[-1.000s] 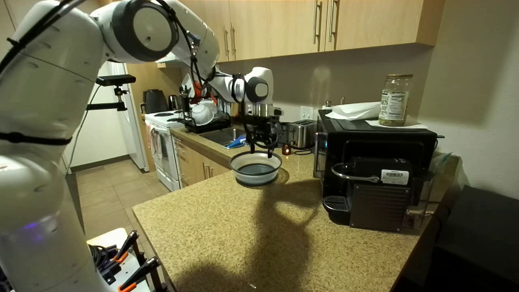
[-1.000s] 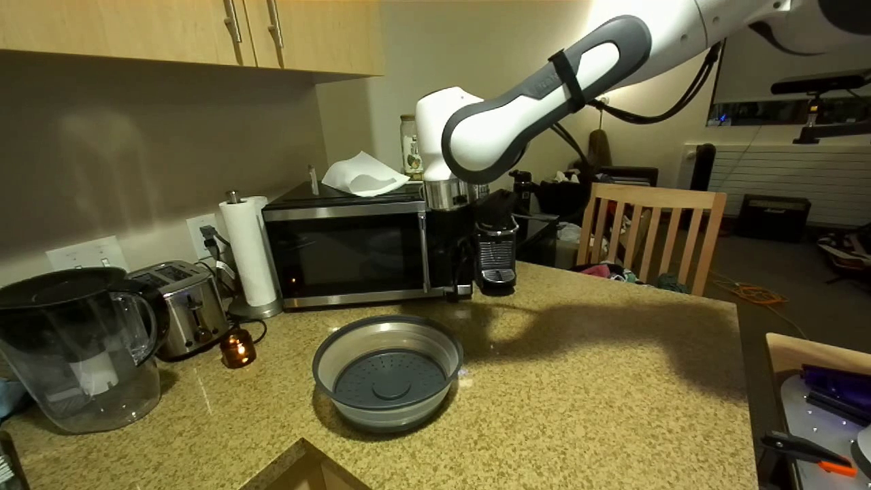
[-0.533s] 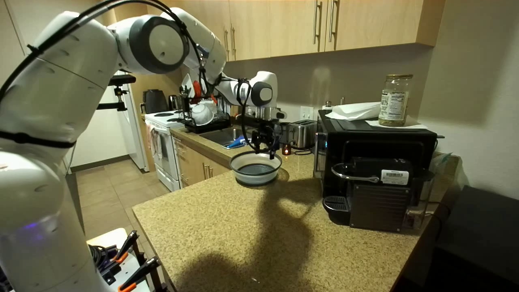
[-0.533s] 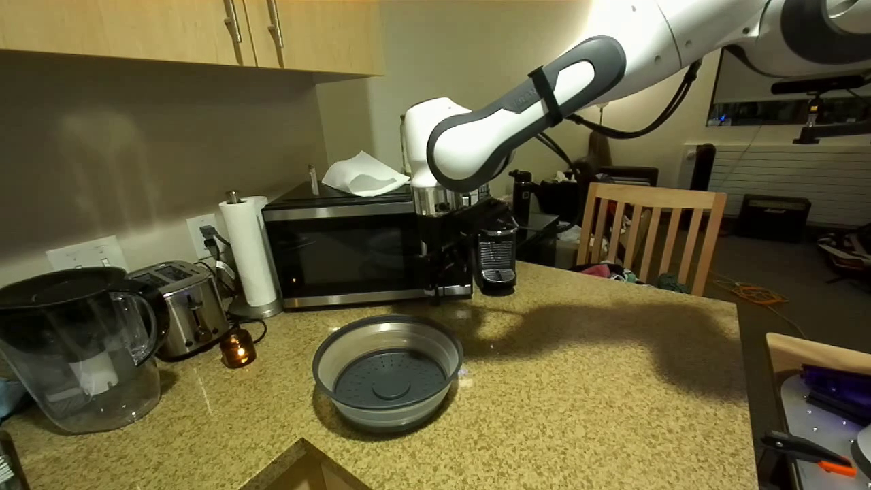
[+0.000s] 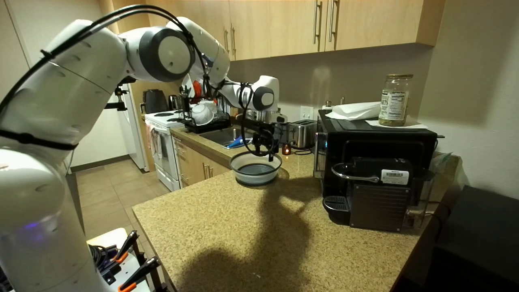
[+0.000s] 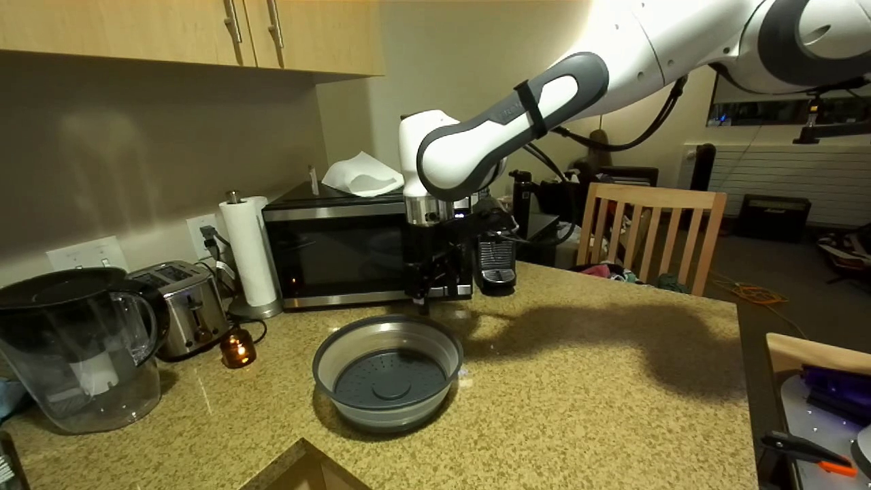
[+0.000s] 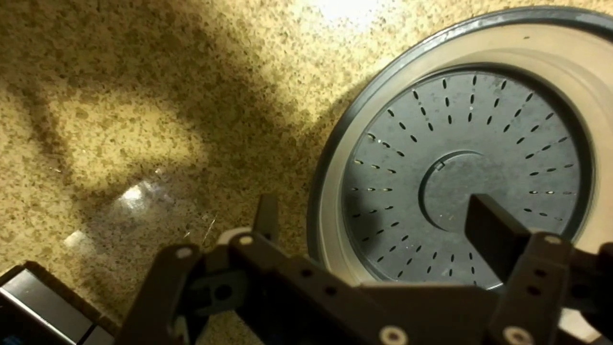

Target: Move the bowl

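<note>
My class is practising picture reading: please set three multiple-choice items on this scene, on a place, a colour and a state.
1. Where is the bowl?
A) in the sink
B) on the counter
C) on the stove

2. What colour is the paper roll?
A) white
B) red
C) green

3. How is the gripper?
A) shut on the bowl
B) shut, empty
C) open

Key:
1 B: both exterior views show it there.
2 A: white in an exterior view.
3 C: fingers apart in the wrist view.
</note>
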Motion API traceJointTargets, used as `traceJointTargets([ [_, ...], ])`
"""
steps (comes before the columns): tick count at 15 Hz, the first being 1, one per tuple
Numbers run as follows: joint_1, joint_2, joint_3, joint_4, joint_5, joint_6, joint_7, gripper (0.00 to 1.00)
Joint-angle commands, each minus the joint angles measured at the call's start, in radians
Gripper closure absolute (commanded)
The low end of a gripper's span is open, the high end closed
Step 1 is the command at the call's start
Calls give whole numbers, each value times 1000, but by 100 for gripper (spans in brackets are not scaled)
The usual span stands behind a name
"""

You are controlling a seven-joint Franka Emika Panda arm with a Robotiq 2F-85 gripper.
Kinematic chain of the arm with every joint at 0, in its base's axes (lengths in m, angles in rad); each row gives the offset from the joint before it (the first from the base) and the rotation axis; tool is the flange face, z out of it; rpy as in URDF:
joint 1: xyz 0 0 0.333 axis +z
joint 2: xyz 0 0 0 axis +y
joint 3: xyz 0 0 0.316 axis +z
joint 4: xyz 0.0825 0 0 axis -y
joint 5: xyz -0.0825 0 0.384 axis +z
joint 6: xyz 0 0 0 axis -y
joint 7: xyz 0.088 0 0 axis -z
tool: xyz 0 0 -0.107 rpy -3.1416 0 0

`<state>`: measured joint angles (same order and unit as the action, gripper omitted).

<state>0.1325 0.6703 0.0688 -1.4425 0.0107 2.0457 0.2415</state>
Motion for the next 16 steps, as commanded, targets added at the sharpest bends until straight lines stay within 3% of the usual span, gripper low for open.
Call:
traceJointTargets([
  [1,-6,12,-5,10,23,3,-29,0],
  [16,8,9,-17,5,7,-3,-9,0],
])
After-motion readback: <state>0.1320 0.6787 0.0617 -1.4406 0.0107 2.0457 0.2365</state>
